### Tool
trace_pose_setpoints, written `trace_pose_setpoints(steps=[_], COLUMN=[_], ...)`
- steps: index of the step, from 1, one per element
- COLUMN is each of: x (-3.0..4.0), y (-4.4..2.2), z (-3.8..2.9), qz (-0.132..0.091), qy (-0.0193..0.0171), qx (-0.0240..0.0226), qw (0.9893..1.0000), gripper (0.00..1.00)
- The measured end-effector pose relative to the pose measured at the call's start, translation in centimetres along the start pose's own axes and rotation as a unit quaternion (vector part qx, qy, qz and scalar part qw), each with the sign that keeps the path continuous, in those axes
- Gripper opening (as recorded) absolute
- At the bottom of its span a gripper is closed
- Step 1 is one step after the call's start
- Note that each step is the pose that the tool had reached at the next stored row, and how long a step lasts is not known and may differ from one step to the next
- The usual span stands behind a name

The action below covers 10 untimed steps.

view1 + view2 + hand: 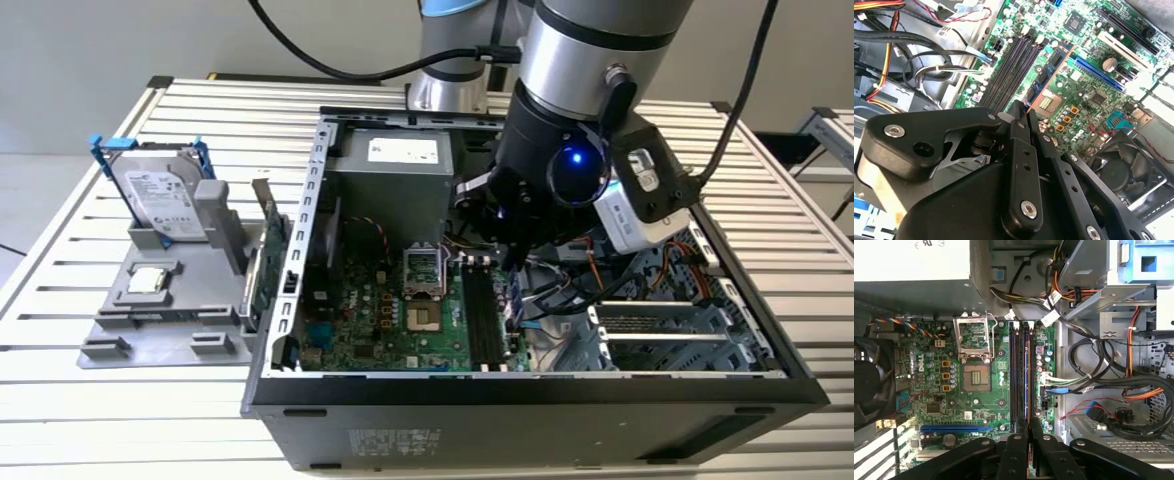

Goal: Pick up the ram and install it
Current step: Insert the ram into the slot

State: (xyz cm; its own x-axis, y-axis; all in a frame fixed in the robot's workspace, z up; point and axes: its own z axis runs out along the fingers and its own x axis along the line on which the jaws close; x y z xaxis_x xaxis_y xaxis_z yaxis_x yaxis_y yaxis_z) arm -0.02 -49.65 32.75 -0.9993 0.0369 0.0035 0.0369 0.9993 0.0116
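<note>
My gripper [515, 252] reaches down into the open computer case [534, 385], over the motherboard [387, 320]. It is shut on the ram [1046, 75], a thin dark-blue stick with black chips that I see nearly edge-on. In the first wrist view the ram [1027, 380] runs between the fingertips of the gripper [1028, 426] and lies in line with the black memory slots [1014, 375], directly above one of them. In the second wrist view the gripper [1026, 112] holds the stick upright over those slots [1009, 65]. I cannot tell whether the ram touches the slot.
Bundled cables [1094, 385] and a drive cage [667, 330] crowd one side of the slots. The CPU socket [976, 377] lies on the other side, the power supply [400, 165] beyond. Outside the case, a grey fixture [160, 320] holds a hard drive [160, 195] and a green card [274, 255].
</note>
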Motion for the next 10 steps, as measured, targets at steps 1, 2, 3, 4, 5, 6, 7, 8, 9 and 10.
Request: trace_pose_setpoints(steps=[1,2,3,4,5,6,7,8,9,10], x=[0.0,0.0,0.0,0.0,0.0,0.0,0.0,0.0,0.0,0.0], y=[0.0,0.0,0.0,0.0,0.0,0.0,0.0,0.0,0.0,0.0], z=[0.03,0.06,0.08,0.11,0.13,0.16,0.18,0.21,0.24,0.27], qz=[0.0,0.0,0.0,0.0,0.0,0.0,0.0,0.0,0.0,0.0], qy=[0.0,0.0,0.0,0.0,0.0,0.0,0.0,0.0,0.0,0.0], qx=[0.0,0.0,-0.0001,0.0,0.0,0.0,0.0,0.0,0.0,0.0], qw=[1.0,1.0,1.0,1.0,1.0,1.0,1.0,1.0,1.0,1.0], gripper=[0.0,0.0,0.0,0.0,0.0,0.0,0.0,0.0,0.0,0.0])
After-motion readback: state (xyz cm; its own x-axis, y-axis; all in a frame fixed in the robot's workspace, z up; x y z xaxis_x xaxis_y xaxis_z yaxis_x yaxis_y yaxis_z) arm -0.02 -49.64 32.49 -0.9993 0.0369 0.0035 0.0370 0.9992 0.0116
